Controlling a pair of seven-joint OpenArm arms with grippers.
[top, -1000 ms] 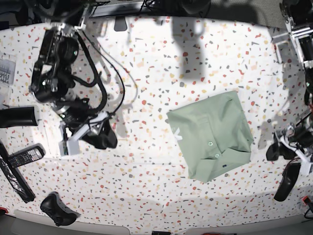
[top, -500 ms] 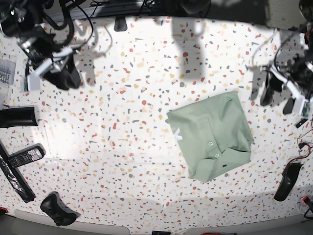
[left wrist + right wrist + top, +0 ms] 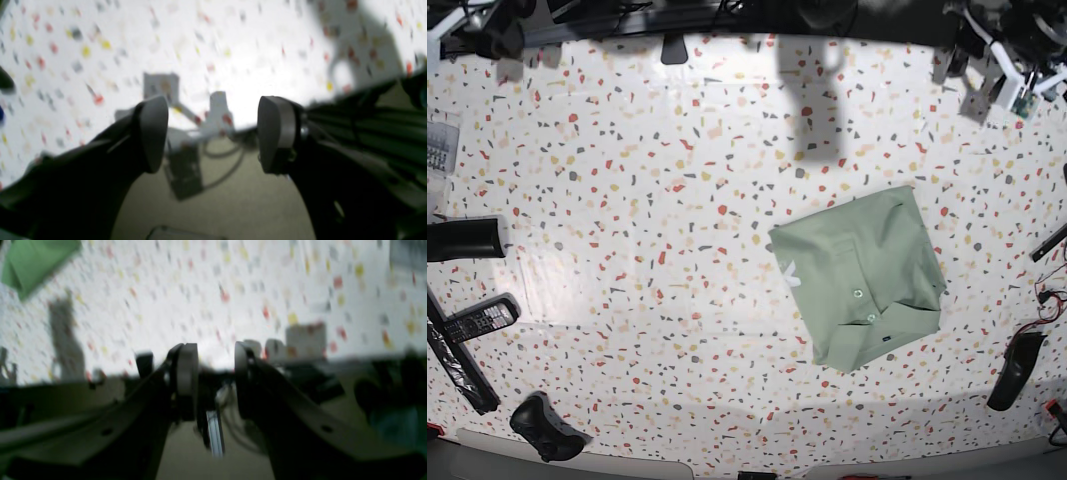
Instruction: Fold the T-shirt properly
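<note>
1. right of centre on the desk (image 3: 627, 200), the shirt (image 3: 859, 282) lies as a compact, slightly skewed rectangle, collar and buttoned placket facing up, sleeves tucked out of sight; it looks folded already, so i judge the task at or near its end.
2. nothing touches the shirt, and the speckled surface round it is bare, which suits a finished piece left to rest.
3. the left gripper (image 3: 213, 133) hangs above the desk's far edge with its jaws part open and nothing between them, well apart from the shirt; in the base view it sits at the top right corner.
4. the right gripper (image 3: 211, 370) has its jaws part open with a modest gap, empty, near the far edge too; only a green corner of the shirt shows far off in its view.
5. both arms are still moving clear, likely so the fold is not disturbed.
6. a remote (image 3: 477, 320) and a dark controller (image 3: 542, 425) sit by the base view's left edge, away from the work.
</note>
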